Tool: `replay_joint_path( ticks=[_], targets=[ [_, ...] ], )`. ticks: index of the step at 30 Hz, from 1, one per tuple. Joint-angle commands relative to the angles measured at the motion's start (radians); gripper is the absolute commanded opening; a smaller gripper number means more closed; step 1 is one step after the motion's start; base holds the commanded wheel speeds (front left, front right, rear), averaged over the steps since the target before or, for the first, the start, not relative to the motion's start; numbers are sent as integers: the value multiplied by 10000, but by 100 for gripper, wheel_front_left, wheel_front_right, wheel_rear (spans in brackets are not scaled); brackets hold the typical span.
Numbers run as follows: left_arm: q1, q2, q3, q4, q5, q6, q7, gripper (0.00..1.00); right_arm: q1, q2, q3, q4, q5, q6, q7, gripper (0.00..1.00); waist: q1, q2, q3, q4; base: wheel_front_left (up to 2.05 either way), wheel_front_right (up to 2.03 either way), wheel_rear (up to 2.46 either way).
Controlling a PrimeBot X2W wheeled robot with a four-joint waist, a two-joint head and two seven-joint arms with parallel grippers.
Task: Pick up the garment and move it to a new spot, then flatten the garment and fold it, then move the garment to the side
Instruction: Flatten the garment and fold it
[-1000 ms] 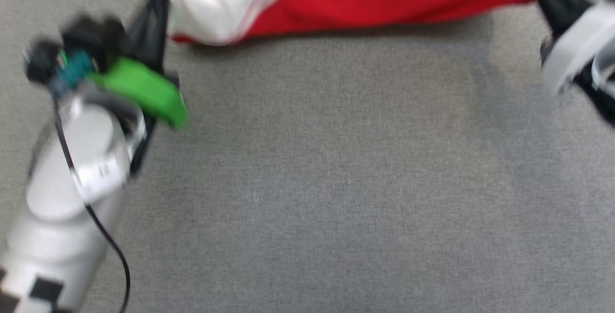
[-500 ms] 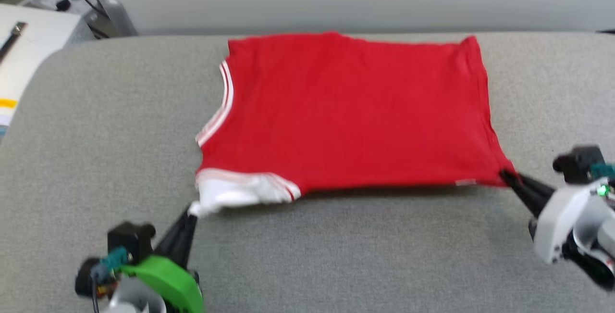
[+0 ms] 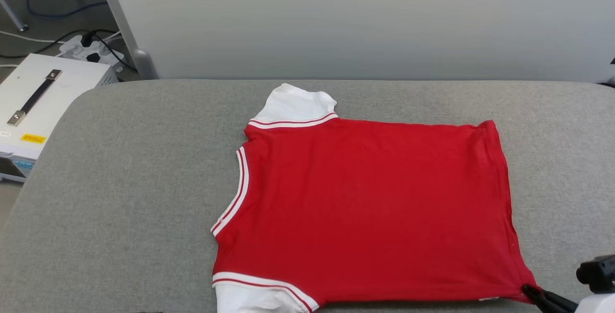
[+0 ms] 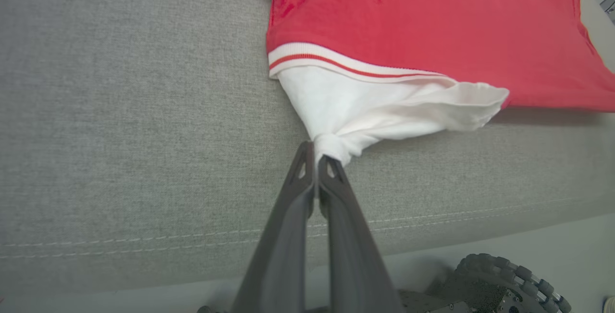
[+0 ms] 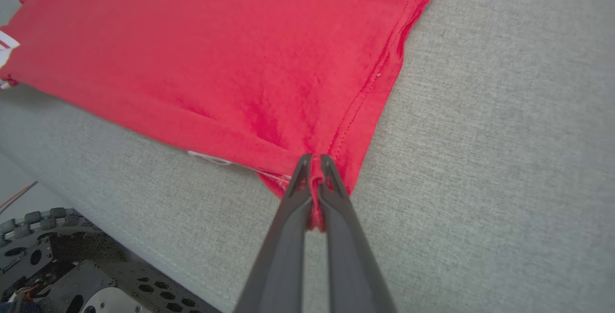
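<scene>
Head view: garment (image 3: 370, 207) spread flat on grey pad (image 3: 120, 183), plain red side up, mid-pad toward near edge. My right gripper (image 3: 530, 291) on its hem corner by pad's near edge.

Left wrist view: my left gripper (image 4: 316, 152) clamped on bunched tip of white sleeve (image 4: 384, 106), just inside pad's front seam.

Right wrist view: fingers (image 5: 288, 217) pinched tight on red hem corner, low over pad.

I read this as a robotics lab: a grey fabric-topped desk (image 3: 120, 169) before a plain pale wall (image 3: 360, 19), with a white handled equipment case (image 3: 53, 92), a power strip (image 3: 84, 49) and loose cables (image 3: 62, 15) on the floor.
</scene>
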State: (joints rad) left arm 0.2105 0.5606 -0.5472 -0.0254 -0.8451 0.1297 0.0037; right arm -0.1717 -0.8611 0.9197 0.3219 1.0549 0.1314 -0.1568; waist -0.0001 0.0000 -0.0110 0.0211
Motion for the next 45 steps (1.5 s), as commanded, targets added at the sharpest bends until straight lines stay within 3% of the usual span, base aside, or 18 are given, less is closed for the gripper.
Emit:
replay_joint_path(
  ticks=[1,10,25,35,45],
  targets=[
    [200,108,36,-63,-111,81,110,0,333,-91,-195,-108,58,-7,77,0,1,0,12,12,0,0,0],
    [-421,103,-24,-6,541,29,-363,0,1284,263,-1897,-570,-300,-7,504,0,1,0,256,64,0,0,0],
    [-5264,-387,-399,1981,1747,-1590,-69,0,225,998,-4150,-1406,-1080,-7,2033,0,1,0,1675,-271,0,0,0],
    [-7703,-872,-668,4293,2053,-2312,-218,0,-1616,1450,-4312,-939,-1423,-7,3161,0,1,0,2825,-444,0,0,0],
    [-8430,-1481,-1420,6894,1929,-2572,-757,0,-2987,2064,-3522,744,-1817,-7,3253,0,1,0,3351,-445,0,0,0]
  ],
)
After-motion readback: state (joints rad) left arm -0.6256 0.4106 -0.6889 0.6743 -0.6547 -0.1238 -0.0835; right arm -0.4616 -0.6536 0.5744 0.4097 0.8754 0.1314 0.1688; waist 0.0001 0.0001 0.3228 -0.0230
